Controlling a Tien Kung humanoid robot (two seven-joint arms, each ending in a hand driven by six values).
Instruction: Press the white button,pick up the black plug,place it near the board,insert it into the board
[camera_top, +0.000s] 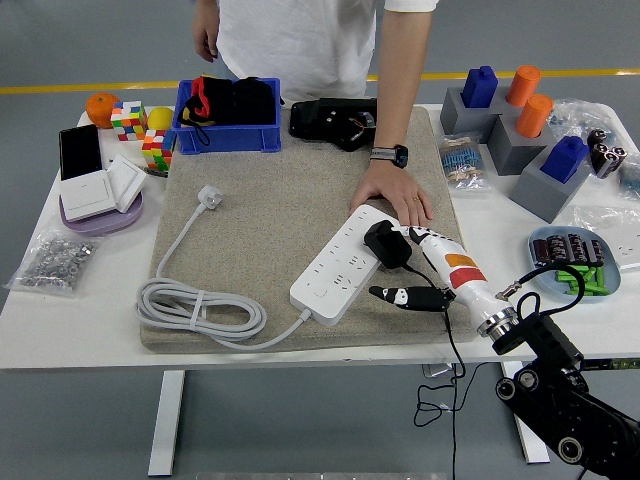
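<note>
The white power strip (340, 262) lies slanted on the beige mat (270, 200), its cord coiled at the left. The black plug (386, 244) sits at the strip's right edge, its black cable running down off the table's near edge. My right hand (397, 265), white with black fingertips, is right of the plug. Its upper fingers (413, 236) touch the plug's right side and the thumb (398, 296) points left well below it, so the hand is open around the plug, not closed. A person's hand (393, 194) rests on the strip's far end.
A blue bin (228, 116) and a black device (333, 121) stand at the mat's far edge. White wall switches on a purple plate (100, 190), cubes and a phone are at the left. Grey blocks with coloured pegs (515, 125) and a dish of green parts (572, 262) are at the right.
</note>
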